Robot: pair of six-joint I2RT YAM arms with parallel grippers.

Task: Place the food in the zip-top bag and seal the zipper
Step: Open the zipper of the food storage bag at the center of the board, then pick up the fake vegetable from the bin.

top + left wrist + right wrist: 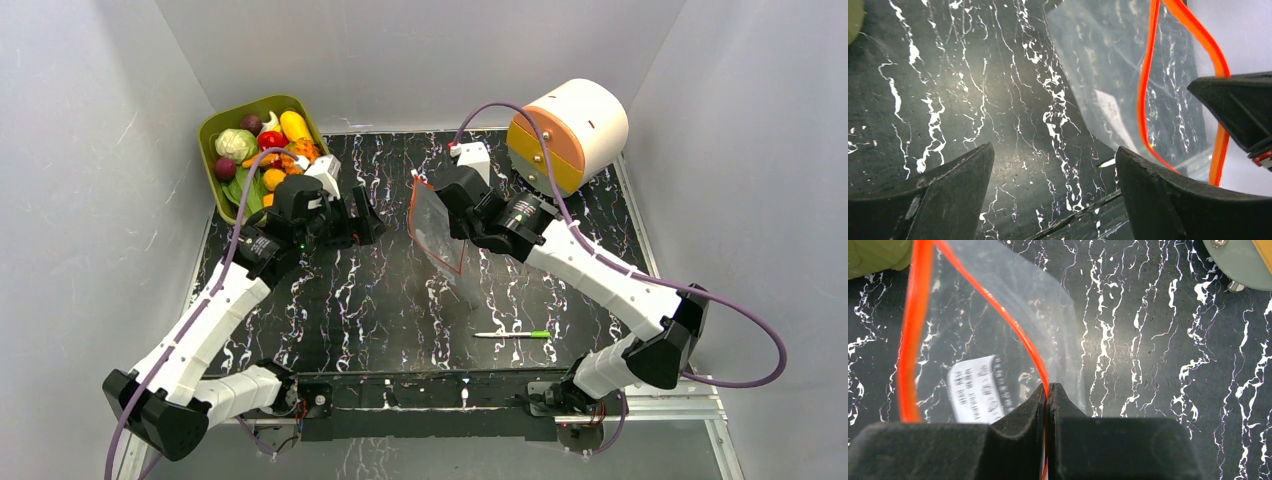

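Right tool (1048,390) is pinched tight on one lip of the red-orange zipper (911,340) and holds the mouth end of the clear, crinkly zip-top bag (1058,330) up over the black, white-veined desk (1158,350). The mouth gapes toward the left arm, and the bag's long axis slants away from it down to the desk. Left tool (1053,155) has its jaws wide and empty, near the mouth. Food (262,140), glossy rounded pieces, lies in the green tray (250,103) at far left.
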